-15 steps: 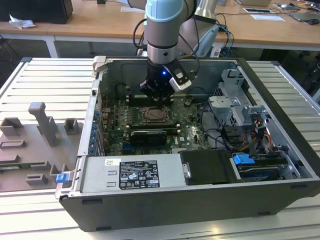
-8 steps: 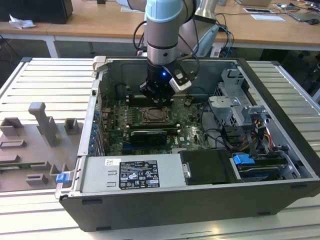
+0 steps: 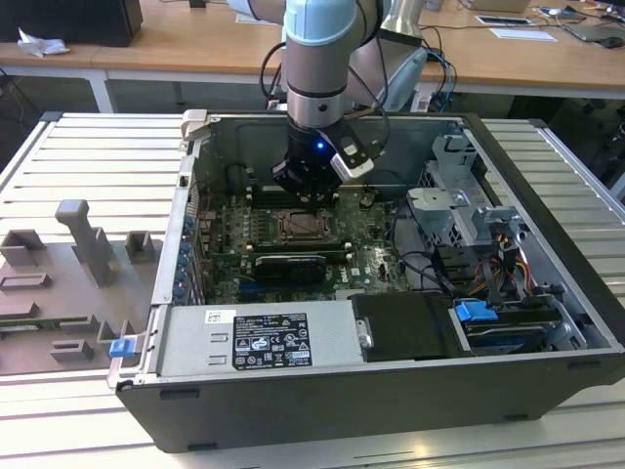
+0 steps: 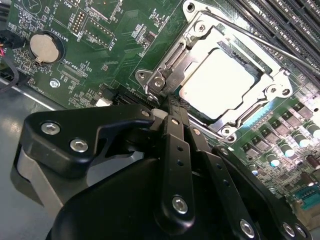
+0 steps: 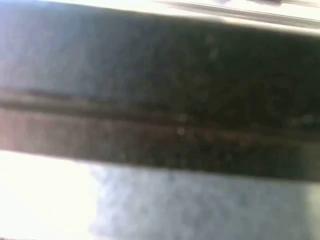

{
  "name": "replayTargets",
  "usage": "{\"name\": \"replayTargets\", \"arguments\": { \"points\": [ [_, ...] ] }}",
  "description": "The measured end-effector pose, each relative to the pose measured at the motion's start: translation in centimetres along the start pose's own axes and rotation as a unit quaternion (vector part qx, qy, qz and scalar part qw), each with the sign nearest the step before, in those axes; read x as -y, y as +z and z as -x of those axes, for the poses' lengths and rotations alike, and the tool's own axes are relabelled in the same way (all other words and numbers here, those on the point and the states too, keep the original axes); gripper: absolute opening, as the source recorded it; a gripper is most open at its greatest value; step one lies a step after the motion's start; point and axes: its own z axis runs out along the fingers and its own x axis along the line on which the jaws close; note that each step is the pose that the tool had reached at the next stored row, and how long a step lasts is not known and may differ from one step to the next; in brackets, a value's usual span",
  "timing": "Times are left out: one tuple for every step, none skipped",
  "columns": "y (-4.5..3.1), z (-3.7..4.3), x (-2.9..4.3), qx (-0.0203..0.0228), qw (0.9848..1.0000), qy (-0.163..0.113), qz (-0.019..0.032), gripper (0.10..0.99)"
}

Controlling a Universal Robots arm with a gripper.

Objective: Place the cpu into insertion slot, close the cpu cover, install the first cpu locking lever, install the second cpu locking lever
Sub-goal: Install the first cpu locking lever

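The gripper (image 4: 174, 110) has its jaws shut together right by a corner of the cpu cover (image 4: 200, 47), which lies flat over the cpu (image 4: 217, 82).

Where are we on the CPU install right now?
Done: the square silver-grey cpu sits in the dark insertion slot, with the thin metal frame cover down around it. In hand: the gripper is at the slot's corner. Left: a thin lever rod looks unlatched.
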Motion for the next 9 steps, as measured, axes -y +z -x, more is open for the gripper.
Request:
{"name": "replayTargets", "arguments": {
  "points": [
    [-0.04,-0.01,0.03,-0.0002,1.0,0.0,0.0009,0.106],
    [-0.06,-0.01,0.05,-0.0003,1.0,0.0,0.0016,0.106],
    [-0.07,0.01,0.05,-0.0003,1.0,0.0,0.0028,0.106],
    [-0.06,0.02,0.05,-0.0002,1.0,0.0,0.0033,0.106],
    [-0.06,0.03,0.05,-0.0001,1.0,0.0,0.0037,0.106],
    [-0.06,0.05,0.06,-0.0001,1.0,0.0,0.0042,0.106],
    [-0.06,0.06,0.06,-0.0001,1.0,0.0,0.0045,0.106],
    [-0.07,0.07,0.06,0.0,1.0,0.0,0.0048,0.106],
    [-0.08,0.06,0.07,0.0,1.0,0.0,0.0049,0.106]
  ]
}}
